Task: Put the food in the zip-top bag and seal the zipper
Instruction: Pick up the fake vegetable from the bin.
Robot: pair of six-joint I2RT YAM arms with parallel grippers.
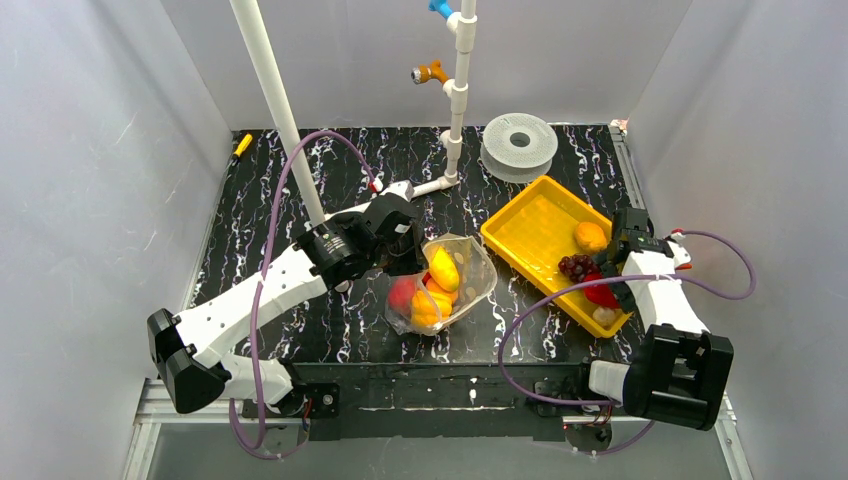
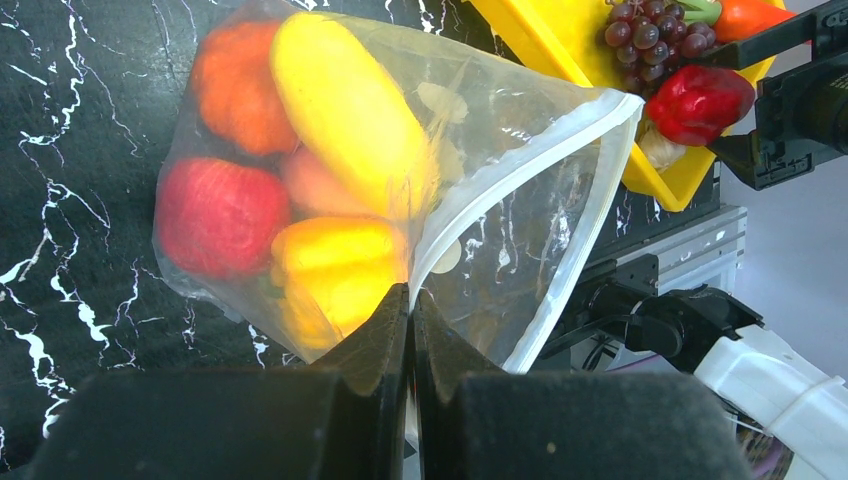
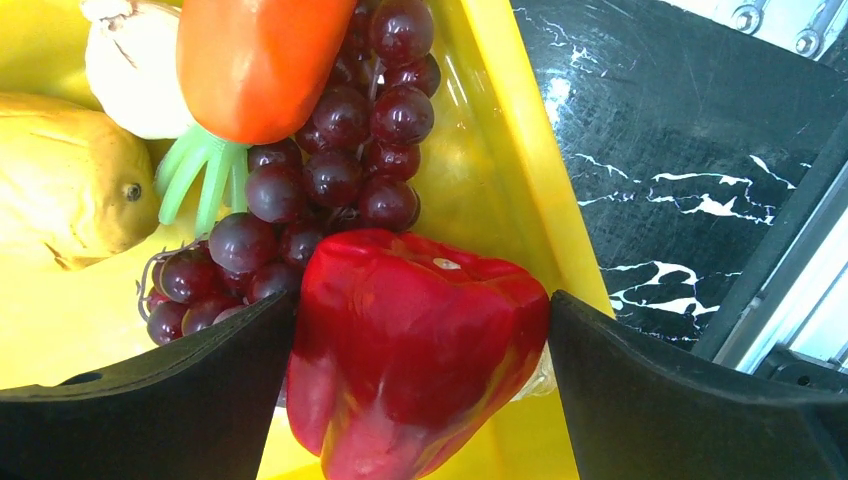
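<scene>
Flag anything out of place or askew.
Nothing spilled or damaged. Only the tray sits askew, diagonal to the table edges. The bag lies open, pinched by the left gripper; the right gripper is open around a pepper.

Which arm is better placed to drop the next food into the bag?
Right. The right end effector is open around the red pepper in the yellow tray; the left end effector pinches the mouth of the zip-top bag.
</scene>
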